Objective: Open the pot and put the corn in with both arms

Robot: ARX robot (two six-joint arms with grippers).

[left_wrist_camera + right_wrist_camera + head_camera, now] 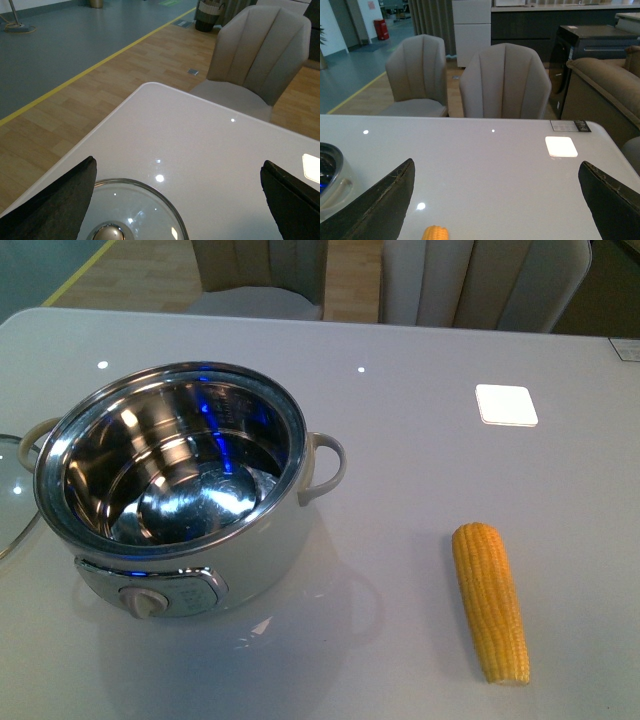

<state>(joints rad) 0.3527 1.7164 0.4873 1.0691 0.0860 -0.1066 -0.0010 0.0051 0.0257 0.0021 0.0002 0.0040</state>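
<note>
The white pot (pixel 190 490) stands uncovered at the left of the table, its steel bowl empty, knob facing me. Its glass lid (pixel 12 502) lies flat on the table just left of it. In the left wrist view the lid (pixel 135 212) with its metal knob sits below my open left gripper (pixel 177 200), nearer one finger. The yellow corn (pixel 490 600) lies at the front right, lengthwise. Only the corn's tip (pixel 435 233) shows in the right wrist view, under my open right gripper (pixel 495 200); the pot's rim (pixel 330 170) is at the edge. Neither arm appears in the front view.
A white square patch (pixel 506 404) lies on the table at the back right. Beige chairs (pixel 260 280) stand behind the far table edge, and a sofa (pixel 600 90) is off to the right. The table's left corner (pixel 150 87) drops to wood floor.
</note>
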